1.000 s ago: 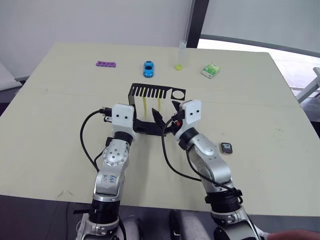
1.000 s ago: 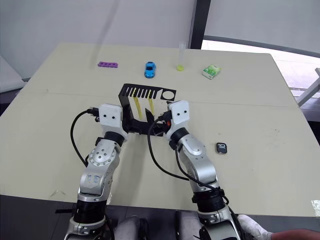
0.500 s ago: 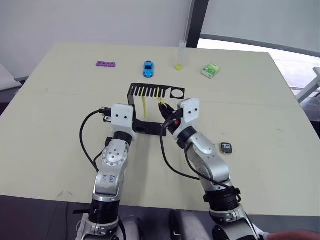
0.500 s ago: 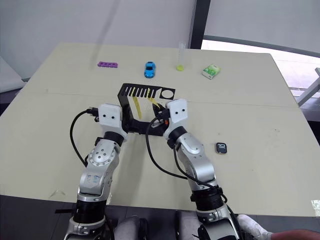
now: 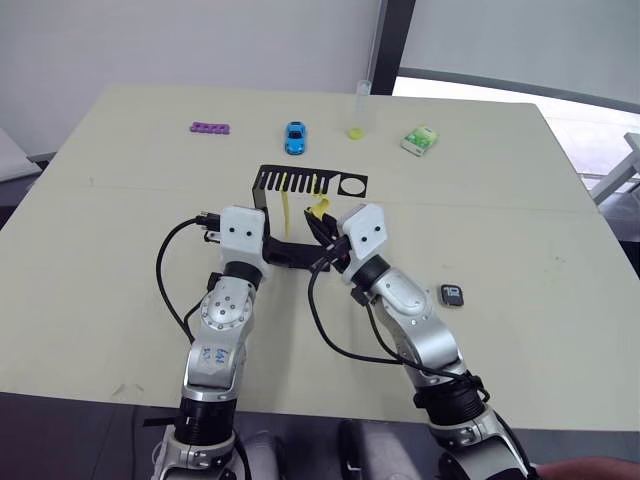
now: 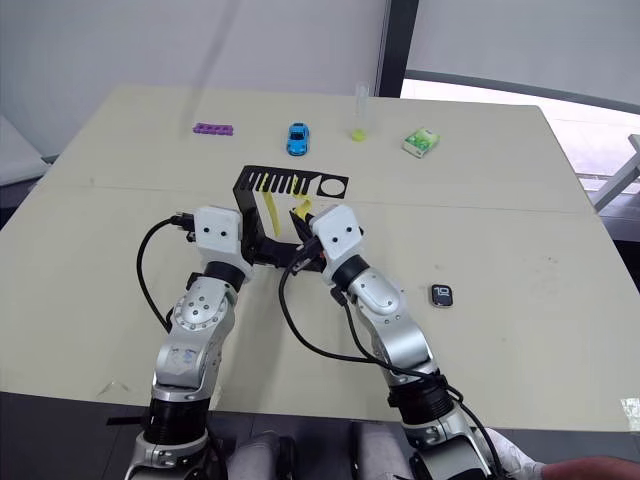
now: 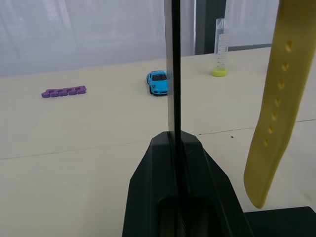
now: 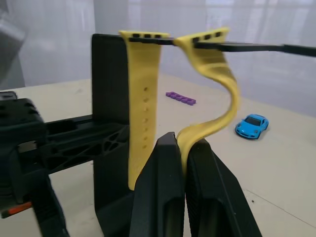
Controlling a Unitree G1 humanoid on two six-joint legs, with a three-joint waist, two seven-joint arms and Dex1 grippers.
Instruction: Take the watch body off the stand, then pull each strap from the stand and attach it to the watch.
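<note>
Right gripper (image 8: 183, 148): fingers clamped on the lower end of the plain strap (image 8: 217, 94), whose upper end hangs in a comb slot of the stand (image 5: 312, 183). Over the last second this gripper has travelled from beside the stand's base in under the top plate, and the band it grips, formerly hanging straight, is now buckled into an S. Meaning: strap seized, not yet pulled free; extraction appears to be the step in hand.

Left gripper (image 7: 173, 143): closed on the thin upright edge of the stand, steadying it; position unchanged.

Holed strap (image 7: 276, 103): hangs straight from a slot a few places left of the gripped one, untouched.

Watch body (image 5: 453, 295): already off the stand, lying screen-up on the table (image 5: 120, 240), well apart to the stand's right.

Beyond the stand, unmoved: purple block strip (image 5: 212, 128), blue toy car (image 5: 295, 137), clear tube (image 5: 358, 112), green-white packet (image 5: 419, 140).
</note>
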